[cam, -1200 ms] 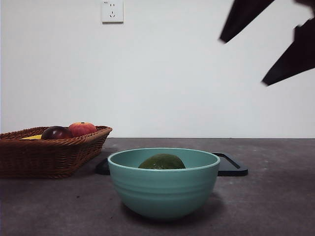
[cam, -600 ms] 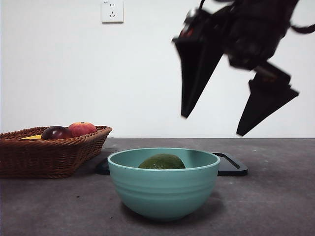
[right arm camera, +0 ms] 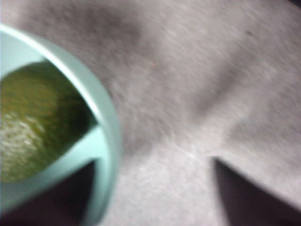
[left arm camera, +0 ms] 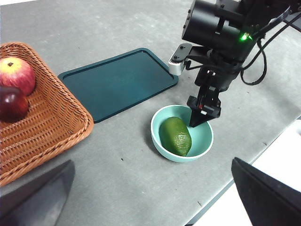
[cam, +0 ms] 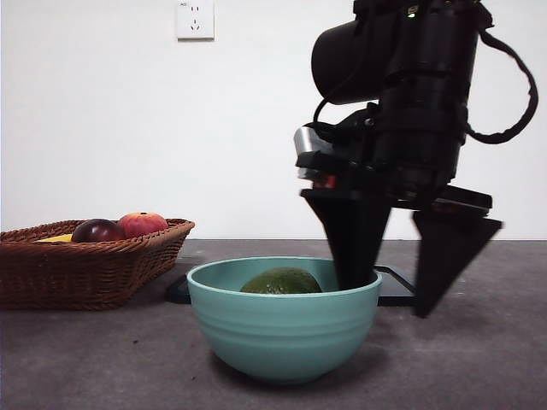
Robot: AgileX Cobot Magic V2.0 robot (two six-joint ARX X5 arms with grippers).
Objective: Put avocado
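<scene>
**Right gripper straddles the bowl's rim, avocado inside**

Grey, speckled tabletop runs back to a plain white wall carrying one socket plate; no writing on it can be read.

Front view: the teal bowl stands near the table's front edge with the avocado lying inside it. The right gripper hangs over the bowl's right side, jaws spread wide and empty: one jaw dips inside the rim beside the avocado, the other stands outside the bowl. Left of the bowl sits a wicker basket holding a maroon fruit and a red-orange fruit. Behind the bowl lies a dark tray.

Left wrist view: the left gripper waits well back from the bowl, jaws wide apart and holding nothing. Bare table lies between bowl and basket; the tray is empty beyond the bowl.

Right wrist view, blurred: the bowl's rim lies between the spread jaws, with the avocado inside it and bare table outside.
</scene>
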